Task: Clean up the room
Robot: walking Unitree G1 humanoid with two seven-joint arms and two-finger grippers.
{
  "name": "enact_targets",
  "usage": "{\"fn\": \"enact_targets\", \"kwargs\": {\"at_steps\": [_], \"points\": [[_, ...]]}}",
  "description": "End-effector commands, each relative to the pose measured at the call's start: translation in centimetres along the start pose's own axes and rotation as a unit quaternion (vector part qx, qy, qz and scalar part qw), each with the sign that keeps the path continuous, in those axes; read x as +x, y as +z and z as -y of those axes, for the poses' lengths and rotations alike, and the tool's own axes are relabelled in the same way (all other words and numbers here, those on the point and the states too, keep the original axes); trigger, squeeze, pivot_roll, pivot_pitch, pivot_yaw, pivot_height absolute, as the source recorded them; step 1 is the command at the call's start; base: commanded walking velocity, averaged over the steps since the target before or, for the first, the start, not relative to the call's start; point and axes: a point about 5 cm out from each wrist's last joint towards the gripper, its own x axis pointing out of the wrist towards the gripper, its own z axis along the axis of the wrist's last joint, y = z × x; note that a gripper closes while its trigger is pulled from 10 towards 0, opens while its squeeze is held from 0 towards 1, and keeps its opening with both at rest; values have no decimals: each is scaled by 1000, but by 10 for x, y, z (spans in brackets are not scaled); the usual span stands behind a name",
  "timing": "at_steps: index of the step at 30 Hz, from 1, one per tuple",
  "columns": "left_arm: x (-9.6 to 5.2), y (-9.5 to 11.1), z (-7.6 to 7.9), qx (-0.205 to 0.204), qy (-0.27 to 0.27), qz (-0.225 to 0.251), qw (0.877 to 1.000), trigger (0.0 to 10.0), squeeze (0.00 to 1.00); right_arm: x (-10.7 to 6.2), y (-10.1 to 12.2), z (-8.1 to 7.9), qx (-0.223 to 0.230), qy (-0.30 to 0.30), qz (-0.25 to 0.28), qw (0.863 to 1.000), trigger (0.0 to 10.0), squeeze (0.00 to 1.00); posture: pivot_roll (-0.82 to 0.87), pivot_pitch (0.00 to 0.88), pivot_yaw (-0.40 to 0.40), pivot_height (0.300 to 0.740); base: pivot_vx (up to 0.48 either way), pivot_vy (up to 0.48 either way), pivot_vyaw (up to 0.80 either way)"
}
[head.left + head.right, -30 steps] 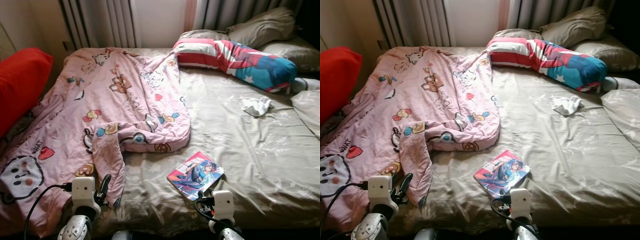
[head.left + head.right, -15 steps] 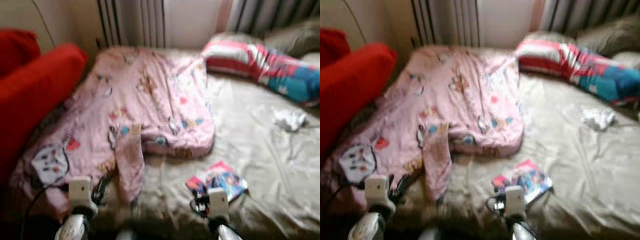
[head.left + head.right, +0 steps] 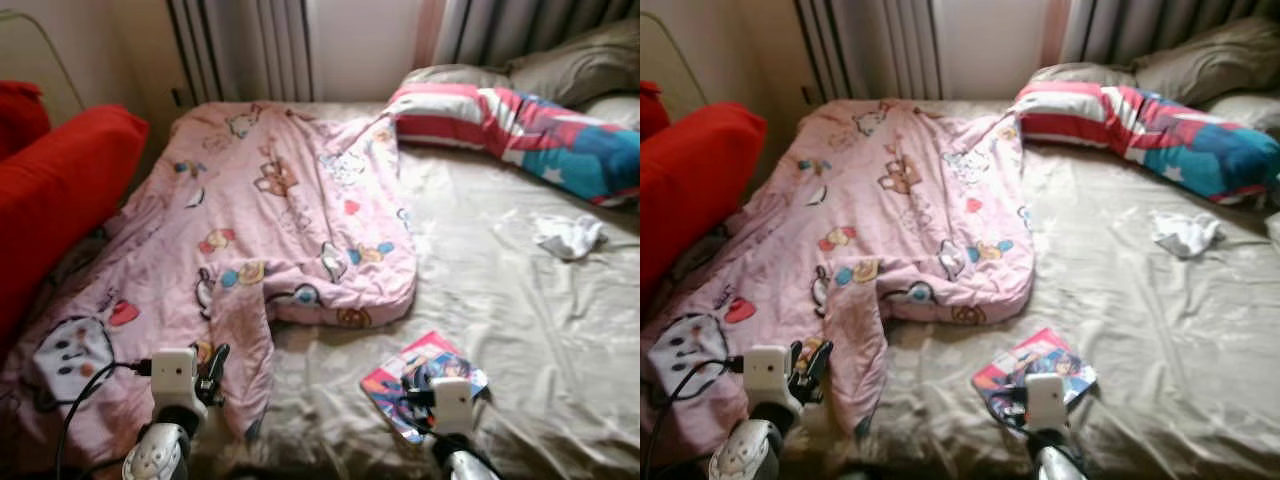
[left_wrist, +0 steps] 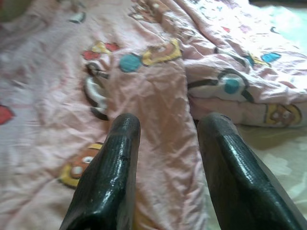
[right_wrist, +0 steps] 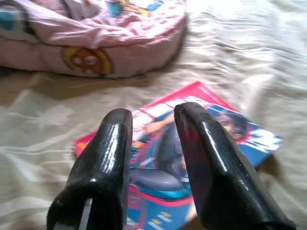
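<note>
Before us stretches the bed (image 3: 540, 330), its beige sheet rumpled and bare across the right half. Over its left half lies the pink quilt (image 3: 270, 210) with cartoon prints, one narrow flap of it trailing down toward the near edge. Beside the bed on our left stands a red cushion (image 3: 55, 190). Along the head of the bed rests a long striped pillow (image 3: 520, 125) in red, white and blue, with beige pillows (image 3: 575, 65) behind it. On the sheet below that pillow we see a small white crumpled cloth (image 3: 568, 236), well apart from everything else. Near the front edge lies a colourful comic book (image 3: 425, 378), flat on the sheet, just beside the quilt's lower corner. Our left gripper (image 4: 165, 129) hangs over the quilt's trailing flap, its two black fingers spread with nothing between them. Our right gripper (image 5: 153, 117) hovers over the comic book, fingers likewise parted and gripping nothing.
</note>
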Motion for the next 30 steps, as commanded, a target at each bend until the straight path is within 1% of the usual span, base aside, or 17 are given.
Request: {"fn": "enact_targets", "kwargs": {"at_steps": [1,4,7,10,15,16,23,25,27,28,29,30], "points": [[-3,-4,-6,3,7,-10,1000,10000,0,-3,-10,-4,13,-5,-25,1000,10000,0,-3,161,10,620,0,0,0],[-3,-4,-7,4,5,-9,1000,10000,0,-3,-12,-1,30,-19,-38,999,10000,0,-2,165,11,620,0,0,0],[-3,-3,-7,5,5,-9,1000,10000,0,-2,-13,1,37,-25,-48,998,10000,0,1,168,12,620,0,0,0],[-4,-3,-8,7,5,-10,1000,10000,0,0,-13,3,41,-33,-54,997,10000,0,4,175,15,602,0,0,0],[-4,-3,-7,8,3,-11,1000,10000,0,1,-11,5,36,-36,-48,998,10000,0,6,184,18,579,0,0,0],[-4,-2,-8,10,2,-10,1000,10000,0,2,-9,6,35,-36,-38,998,10000,0,9,197,25,579,0,0,0],[-1,3,-8,17,-3,-7,1000,10000,0,7,-5,6,39,-37,-44,998,10000,0,16,215,31,579,0,0,0],[-1,4,-9,20,-3,-5,1000,10000,0,9,-4,5,55,-41,-44,997,10000,0,23,229,36,579,0,0,0],[-2,4,-10,23,-4,-5,1000,10000,0,12,-2,7,106,-55,-45,992,10000,0,28,237,38,579,0,0,0],[-2,4,-10,23,-4,-5,1000,10000,0,12,-2,7,106,-55,-45,992,10000,0,28,237,38,579,0,0,0],[-2,4,-10,24,-4,-5,1000,10000,0,12,-2,7,117,-58,-43,991,10000,0,28,237,38,579,0,0,0],[-4,4,-10,26,-5,-7,1000,10000,0,15,1,9,159,-62,-41,985,10000,0,34,247,40,579,0,0,0]]}}
